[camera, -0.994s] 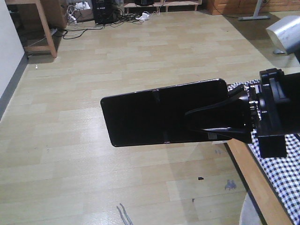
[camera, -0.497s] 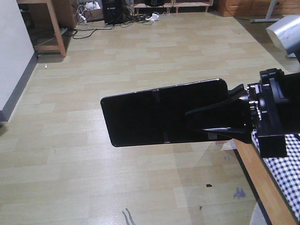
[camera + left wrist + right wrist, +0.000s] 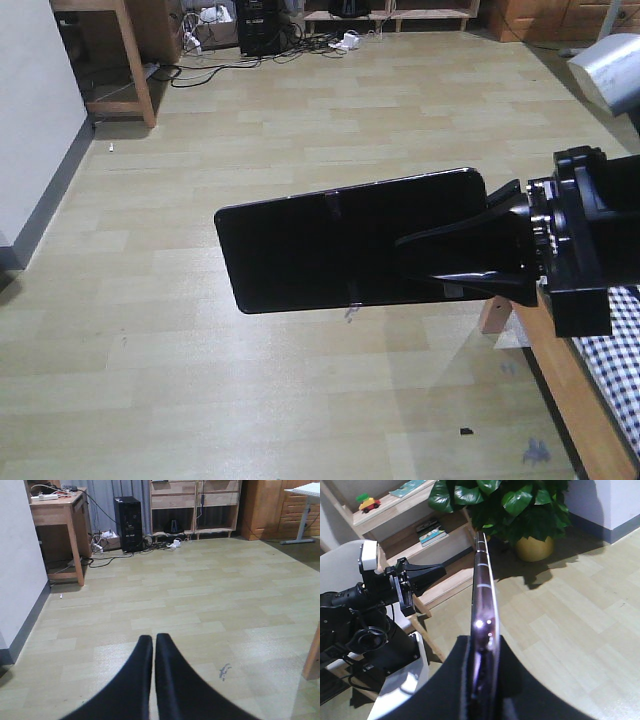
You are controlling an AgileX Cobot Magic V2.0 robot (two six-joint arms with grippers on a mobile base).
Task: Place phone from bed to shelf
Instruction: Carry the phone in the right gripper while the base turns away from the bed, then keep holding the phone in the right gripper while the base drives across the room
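Observation:
The phone [image 3: 330, 245], long, flat and glossy black, hangs level over the wooden floor, its right end clamped in my right gripper [image 3: 450, 258]. The right wrist view catches the phone [image 3: 482, 590] edge-on, pinkish rim upward, between the shut fingers of the right gripper [image 3: 482, 645]. A corner of the bed [image 3: 612, 365], with its checked sheet and wooden frame, shows at the lower right. The shelf [image 3: 415, 510], pale planks carrying a toy car and books, stands behind the phone. My left gripper [image 3: 152, 639] is shut on nothing above the floor; the left gripper [image 3: 437, 572] also shows beside the phone.
A wooden desk [image 3: 60, 510], a black PC tower [image 3: 128, 517] and loose cables stand by the far wall, next to a low wooden drawer unit [image 3: 195, 502]. A white wall [image 3: 35, 130] runs along the left. A potted plant [image 3: 520, 510] stands near the shelf.
The whole view has shifted: the desk and wall slid right and nearer, and the bed corner dropped toward the lower right. The phone stays held the same way in the right gripper.

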